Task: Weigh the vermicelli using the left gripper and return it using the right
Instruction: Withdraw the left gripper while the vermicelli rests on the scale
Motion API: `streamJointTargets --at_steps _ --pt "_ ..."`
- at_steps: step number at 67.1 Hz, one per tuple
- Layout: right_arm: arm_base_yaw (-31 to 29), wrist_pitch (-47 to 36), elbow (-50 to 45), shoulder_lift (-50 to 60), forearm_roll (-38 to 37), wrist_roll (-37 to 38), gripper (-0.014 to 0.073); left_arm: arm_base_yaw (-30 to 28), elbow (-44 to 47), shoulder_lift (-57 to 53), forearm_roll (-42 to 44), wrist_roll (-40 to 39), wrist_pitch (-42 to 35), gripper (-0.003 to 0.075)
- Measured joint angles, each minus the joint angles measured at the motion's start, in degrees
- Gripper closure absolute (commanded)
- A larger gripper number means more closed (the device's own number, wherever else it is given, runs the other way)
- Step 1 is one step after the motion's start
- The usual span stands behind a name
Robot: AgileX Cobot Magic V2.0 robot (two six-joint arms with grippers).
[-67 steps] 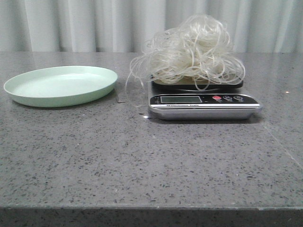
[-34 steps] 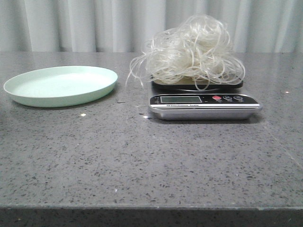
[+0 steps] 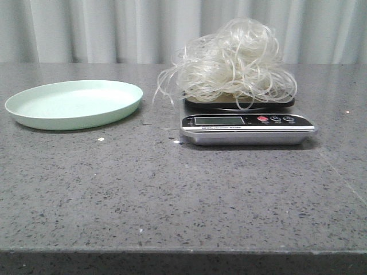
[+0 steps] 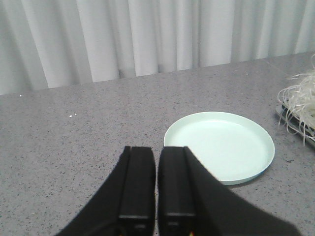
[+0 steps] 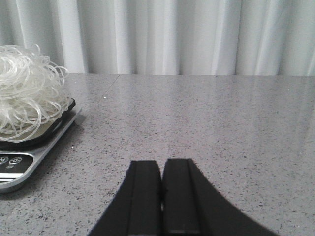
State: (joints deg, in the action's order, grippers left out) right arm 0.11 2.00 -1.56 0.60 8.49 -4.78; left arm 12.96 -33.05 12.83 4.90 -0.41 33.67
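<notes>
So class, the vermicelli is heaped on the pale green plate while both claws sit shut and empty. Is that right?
Not quite. The vermicelli is heaped on the scale, and the pale green plate beside it is bare, as the front view shows. The left claw and right claw are indeed shut and empty.

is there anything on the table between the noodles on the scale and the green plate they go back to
Nothing visible. The vermicelli sits on the scale, and the grey tabletop between it and the empty green plate holds only tiny specks. A few strands hang over the scale's plate-side edge.
</notes>
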Motion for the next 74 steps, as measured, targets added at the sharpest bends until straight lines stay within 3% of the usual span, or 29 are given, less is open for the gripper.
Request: streamJointTargets --at_steps 13,33,41,52,64,74 --pt "0.0 -0.1 0.0 0.0 0.0 0.0 0.0442 0.0 5.7 -5.8 0.0 -3.8 -2.7 0.0584" --pt "0.0 -4.5 3.4 0.0 0.9 0.0 0.0442 0.0 6.4 -5.9 0.0 -4.2 -3.9 0.0584" --pt "0.0 -3.2 11.1 -1.2 1.2 0.0 0.0442 0.0 6.4 -5.9 0.0 -4.3 -3.9 0.0584" --pt "0.0 2.0 23.5 -11.4 1.5 0.0 0.0442 0.0 6.4 -5.9 0.0 -4.3 -3.9 0.0584" --pt "0.2 13.2 40.1 -25.6 3.8 0.0 0.0442 0.0 6.4 -5.9 0.0 -4.3 -4.0 0.0584" --pt "5.0 20.9 52.9 -36.3 5.4 -0.3 0.0440 0.0 6.4 -5.9 0.0 -4.3 -4.0 0.0584"
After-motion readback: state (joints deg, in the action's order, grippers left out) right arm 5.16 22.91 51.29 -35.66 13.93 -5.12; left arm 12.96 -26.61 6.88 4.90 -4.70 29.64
